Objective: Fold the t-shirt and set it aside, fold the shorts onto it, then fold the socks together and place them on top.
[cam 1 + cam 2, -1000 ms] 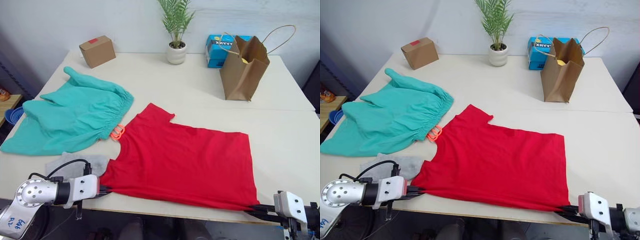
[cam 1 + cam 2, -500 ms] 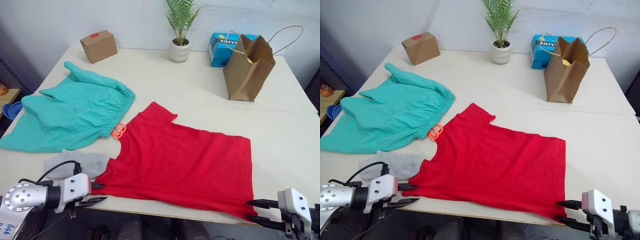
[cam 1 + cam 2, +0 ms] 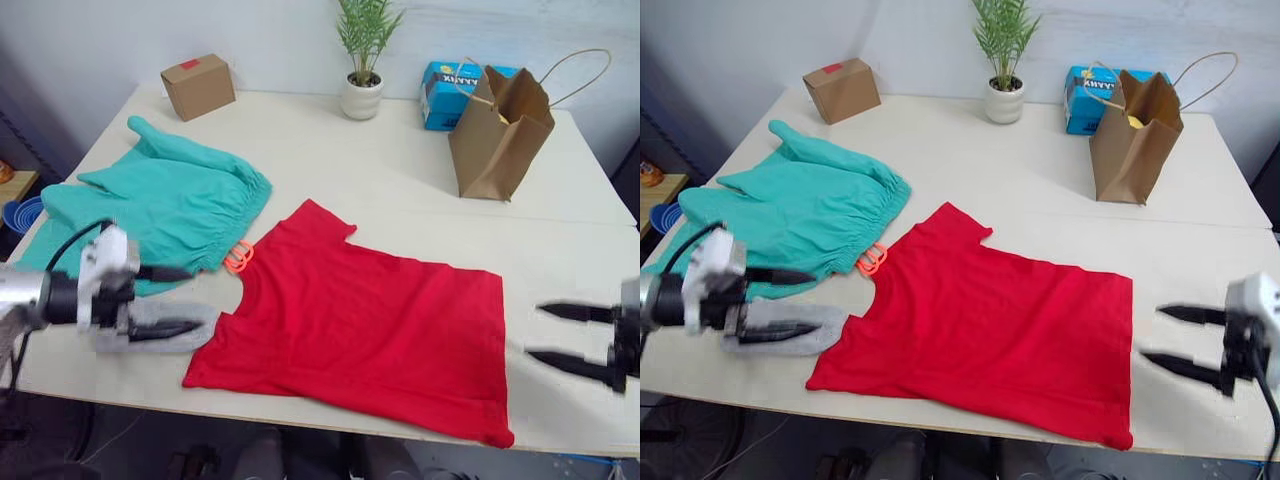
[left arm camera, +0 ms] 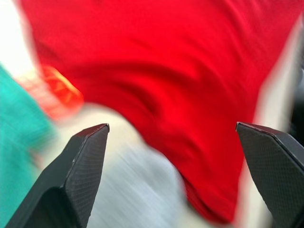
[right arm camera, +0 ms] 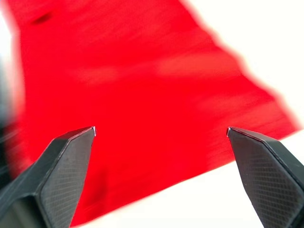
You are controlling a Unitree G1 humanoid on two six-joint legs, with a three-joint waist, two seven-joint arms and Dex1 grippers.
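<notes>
The table (image 3: 330, 150) carries everything, and the t-shirt (image 3: 370, 320) is the largest thing in play: it lies flat and open at about six o'clock, near the front edge, one sleeve pointing toward eleven o'clock. The shorts (image 3: 160, 215) lie spread at nine o'clock, their orange drawstring (image 3: 237, 260) just touching the shirt's collar side. The socks (image 3: 160, 325) lie at about eight o'clock, between the shorts and the shirt's near corner.

The left tool (image 3: 165, 300) hangs over the socks with its two black fingers spread apart and holding nothing; the right tool (image 3: 570, 335) hovers at four o'clock, just off the shirt's hem edge, also spread and empty.

The step in hand appears to be the shirt's first fold. To do it well, each tool should probably take one matching corner along a single edge, pinching only the shirt's fabric. The left tool risks catching a sock or the drawstring, so it should move clear of both first. Lift both corners evenly and carry them across together, so the fold line stays straight and the sleeve tucks inside.
</notes>
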